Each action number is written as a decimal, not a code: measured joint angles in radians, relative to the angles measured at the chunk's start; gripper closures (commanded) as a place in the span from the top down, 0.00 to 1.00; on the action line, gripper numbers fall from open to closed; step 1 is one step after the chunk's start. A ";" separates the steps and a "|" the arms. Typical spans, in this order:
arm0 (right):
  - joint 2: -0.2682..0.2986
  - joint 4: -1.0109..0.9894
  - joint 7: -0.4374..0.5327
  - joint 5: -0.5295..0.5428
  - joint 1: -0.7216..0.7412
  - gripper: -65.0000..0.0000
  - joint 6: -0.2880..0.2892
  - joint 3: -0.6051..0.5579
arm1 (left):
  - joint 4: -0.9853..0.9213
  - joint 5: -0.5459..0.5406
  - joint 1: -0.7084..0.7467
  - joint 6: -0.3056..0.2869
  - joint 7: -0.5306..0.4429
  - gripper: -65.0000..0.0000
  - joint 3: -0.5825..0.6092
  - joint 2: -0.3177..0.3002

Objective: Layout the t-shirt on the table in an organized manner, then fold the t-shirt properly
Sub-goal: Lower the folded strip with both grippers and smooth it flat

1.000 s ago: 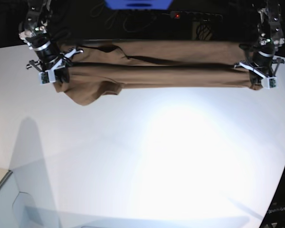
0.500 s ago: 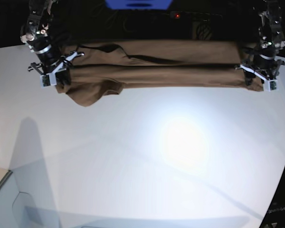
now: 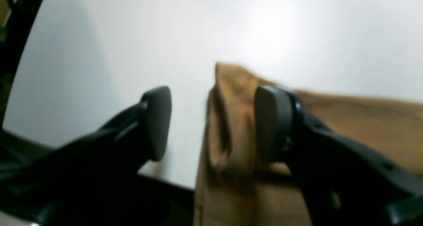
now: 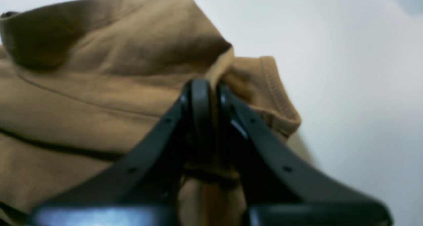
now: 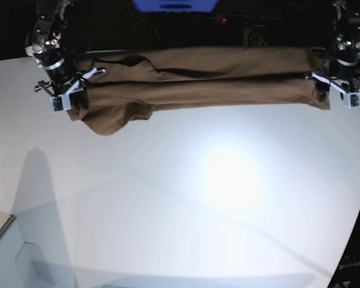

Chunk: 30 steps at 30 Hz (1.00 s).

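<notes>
Cloth of the t-shirt (image 5: 198, 84) hangs folded lengthwise above the tabletop (image 5: 198, 198); left tool (image 3: 211, 123) stands spread, right tool (image 4: 210, 97) pinches the sleeve end; best lift clear without dragging the fold.

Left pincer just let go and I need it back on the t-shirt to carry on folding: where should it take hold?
Judging by the wrist view, grip the bunched end fold of the t-shirt, beside the open left pincer. Come from the table's bare side, straddling that ridge. The right pincer holds the other end.
</notes>
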 measured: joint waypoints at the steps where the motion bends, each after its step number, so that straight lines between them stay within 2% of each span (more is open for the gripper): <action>1: 0.000 0.000 0.001 0.000 0.000 0.00 0.000 0.000 | -0.004 0.000 0.005 0.000 0.003 0.60 0.002 0.004; 7: 0.000 0.000 -0.003 0.000 0.000 0.00 0.000 0.000 | -0.006 0.000 0.012 0.000 0.003 0.60 0.006 0.012; 11: 0.000 0.000 -0.003 0.000 0.000 0.00 0.000 -0.001 | -0.064 -0.011 0.008 -0.002 -0.022 0.60 0.009 0.051; 19: 0.000 0.000 -0.001 0.000 0.021 0.00 0.000 -0.001 | -0.152 -0.011 -0.077 -0.002 -0.069 0.60 0.066 0.039; 27: 0.000 0.000 -0.001 0.002 0.069 0.00 0.000 -0.003 | -0.225 -0.007 -0.220 -0.003 -0.026 0.60 0.070 0.045; 30: 0.000 0.000 -0.006 0.000 0.072 0.00 0.000 -0.001 | -0.223 -0.007 -0.282 0.000 0.101 0.60 0.063 0.044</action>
